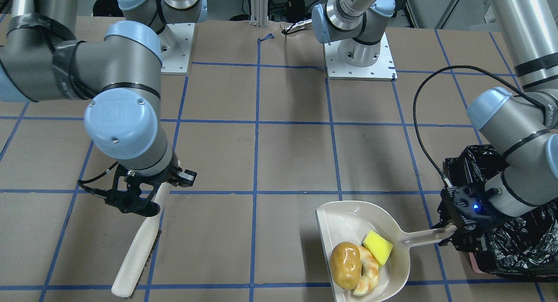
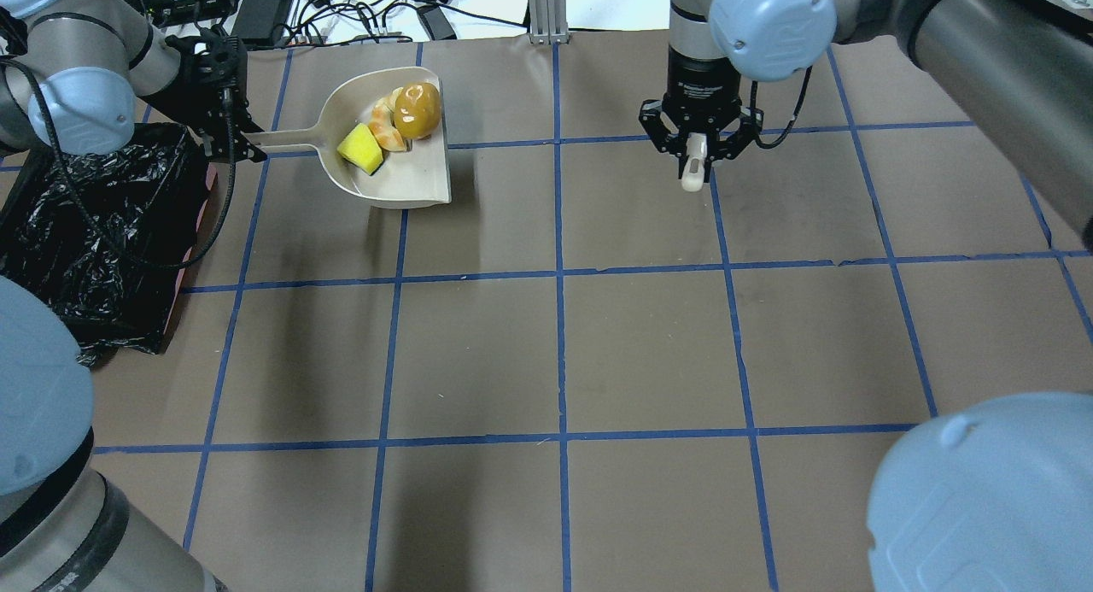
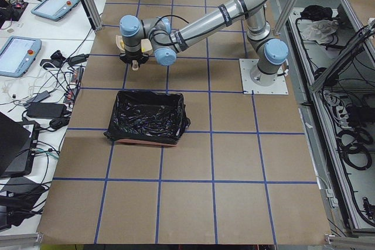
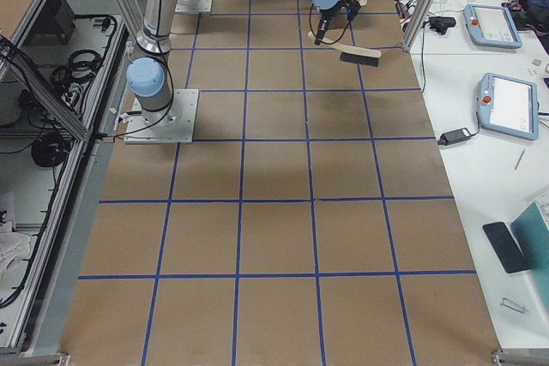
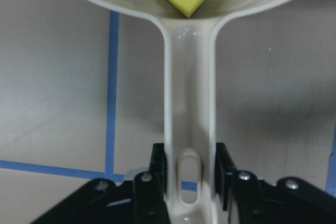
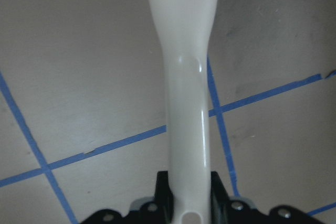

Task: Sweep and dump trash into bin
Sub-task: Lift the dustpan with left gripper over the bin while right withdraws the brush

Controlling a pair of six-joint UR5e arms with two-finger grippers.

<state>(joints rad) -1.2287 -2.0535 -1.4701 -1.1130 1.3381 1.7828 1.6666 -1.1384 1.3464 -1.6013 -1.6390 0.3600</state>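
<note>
Trash [image 1: 345, 265] lies loose in the dustpan [image 1: 348, 221] at the front view's lower right. The glossy lump, bread piece and sponge all look light and likely to roll if tipped early. Left gripper [image 1: 450, 231] is clamped on the stiff handle end, a sound hold. Bin [image 1: 518, 245] just beyond is partly hidden by the arm. Right gripper [image 1: 152, 201], lower left, clasps the brush [image 1: 137, 249], whose bristles barely show.

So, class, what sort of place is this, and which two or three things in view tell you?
Probably a robotics lab: robot arms bolted to base plates on a table marked with a blue tape grid, and touchscreen control pendants beside loose cables on surrounding benches.
</note>
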